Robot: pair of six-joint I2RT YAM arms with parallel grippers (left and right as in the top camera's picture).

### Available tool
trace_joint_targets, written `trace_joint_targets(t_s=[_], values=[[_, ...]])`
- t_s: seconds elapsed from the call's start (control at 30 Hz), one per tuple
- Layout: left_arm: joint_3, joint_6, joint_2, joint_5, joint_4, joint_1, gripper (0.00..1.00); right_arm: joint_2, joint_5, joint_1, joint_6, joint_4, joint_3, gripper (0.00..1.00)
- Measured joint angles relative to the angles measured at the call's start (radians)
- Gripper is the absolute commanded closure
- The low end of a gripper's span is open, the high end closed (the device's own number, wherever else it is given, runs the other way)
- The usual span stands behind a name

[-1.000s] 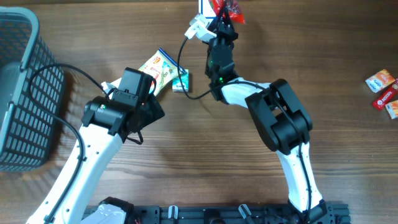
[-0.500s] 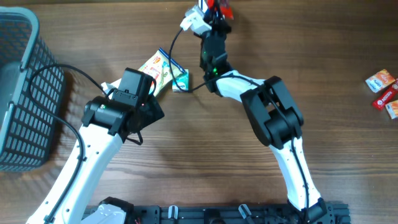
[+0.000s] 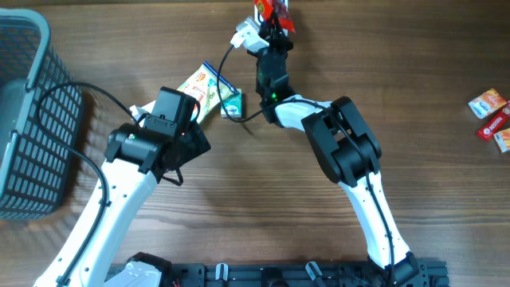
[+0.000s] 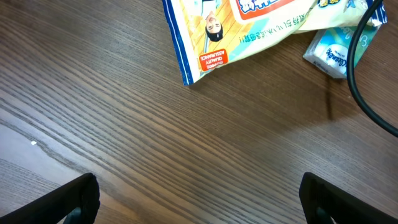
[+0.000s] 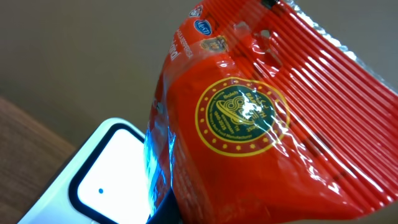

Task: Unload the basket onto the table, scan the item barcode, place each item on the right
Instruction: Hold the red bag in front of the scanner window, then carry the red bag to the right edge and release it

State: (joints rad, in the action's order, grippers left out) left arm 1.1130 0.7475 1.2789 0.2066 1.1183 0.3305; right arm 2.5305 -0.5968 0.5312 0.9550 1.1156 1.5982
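My right gripper reaches to the table's far edge and is shut on a red foil packet with a yellow round emblem. In the right wrist view the packet fills about the right half of the frame and hides the fingertips except for a dark sliver. The packet's lower left edge hangs just over a white barcode scanner with a dark-rimmed window, and a blue glow shows on the foil there. No barcode is visible. My left gripper hovers open above bare wood, nothing between its fingers.
A yellow-green snack packet and a small pale tissue pack lie just ahead of the left gripper, with a black cable looping over them. A grey wire basket stands at the left edge. Small packets lie far right.
The right arm swung the red packet a little to the left over the scanner. The left arm has not moved.
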Motion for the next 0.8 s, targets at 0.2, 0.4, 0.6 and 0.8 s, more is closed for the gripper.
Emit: trace_joint_targets(t_s=[0.2, 0.4, 0.6, 0.8], values=[[0.000, 0.000, 0.000, 0.000, 0.000, 0.000, 0.00, 0.003, -0.033, -0.004, 0.124, 0.209, 0.058, 0.95], [0.000, 0.000, 0.000, 0.000, 0.000, 0.000, 0.00, -0.002, -0.069, -0.051, 0.224, 0.208, 0.090, 0.96], [0.000, 0.000, 0.000, 0.000, 0.000, 0.000, 0.00, -0.082, -0.212, -0.201, 0.243, -0.061, 0.090, 0.96], [0.000, 0.000, 0.000, 0.000, -0.001, 0.000, 0.00, -0.148, -0.425, -0.425, 0.238, -0.093, 0.091, 0.96]])
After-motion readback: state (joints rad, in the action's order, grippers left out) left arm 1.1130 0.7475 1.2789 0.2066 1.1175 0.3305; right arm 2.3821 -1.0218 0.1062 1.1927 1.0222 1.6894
